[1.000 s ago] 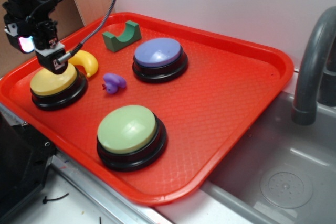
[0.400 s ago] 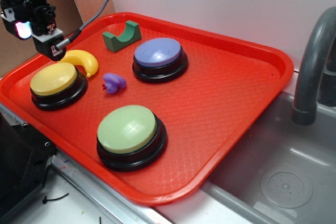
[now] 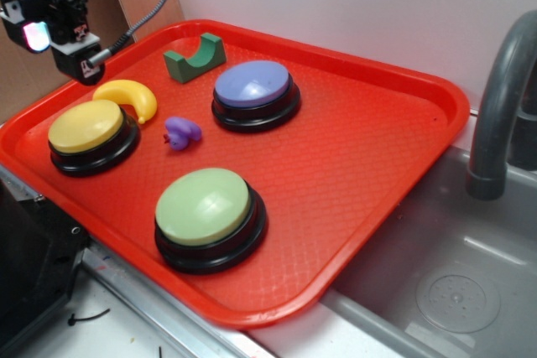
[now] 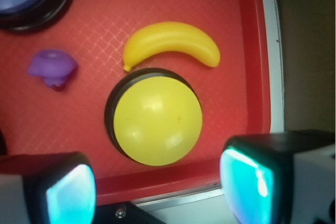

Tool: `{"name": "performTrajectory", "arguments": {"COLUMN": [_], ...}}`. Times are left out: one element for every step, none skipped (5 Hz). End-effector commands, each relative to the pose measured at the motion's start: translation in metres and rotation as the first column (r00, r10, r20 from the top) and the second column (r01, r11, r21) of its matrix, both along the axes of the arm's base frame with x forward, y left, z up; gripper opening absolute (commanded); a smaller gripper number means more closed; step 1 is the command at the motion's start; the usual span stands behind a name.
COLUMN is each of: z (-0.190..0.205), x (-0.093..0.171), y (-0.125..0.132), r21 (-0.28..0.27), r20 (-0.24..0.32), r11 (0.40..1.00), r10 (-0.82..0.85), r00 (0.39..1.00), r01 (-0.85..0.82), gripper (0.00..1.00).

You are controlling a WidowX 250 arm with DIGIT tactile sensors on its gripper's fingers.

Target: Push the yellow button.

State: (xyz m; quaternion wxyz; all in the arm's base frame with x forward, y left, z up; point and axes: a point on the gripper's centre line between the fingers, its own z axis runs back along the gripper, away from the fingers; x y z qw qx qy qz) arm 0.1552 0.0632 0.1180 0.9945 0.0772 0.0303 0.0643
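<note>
Two lit finger pads framed your wrist view, so the gripper looked spread apart and held nothing, hanging clear above the yellow button. That button sat at the red tray's left end, just beside the toy banana. Its rigid, smooth dome would likely shed off-centre contact; you should have pressed straight down on the crown.

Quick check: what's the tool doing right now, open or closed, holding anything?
Tool: open going by the wrist view, holding nothing, raised above the yellow button without touching it.
</note>
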Motion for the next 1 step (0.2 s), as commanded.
{"name": "performTrajectory", "arguments": {"z": [0.0271], "x": [0.0165], "y": [-0.0039], "r21": [0.024], "r20": [0.074], "r11": [1.000], "r10": [0.006], "r00": [0.997], "r01": [-0.007], "gripper": [1.00]}}
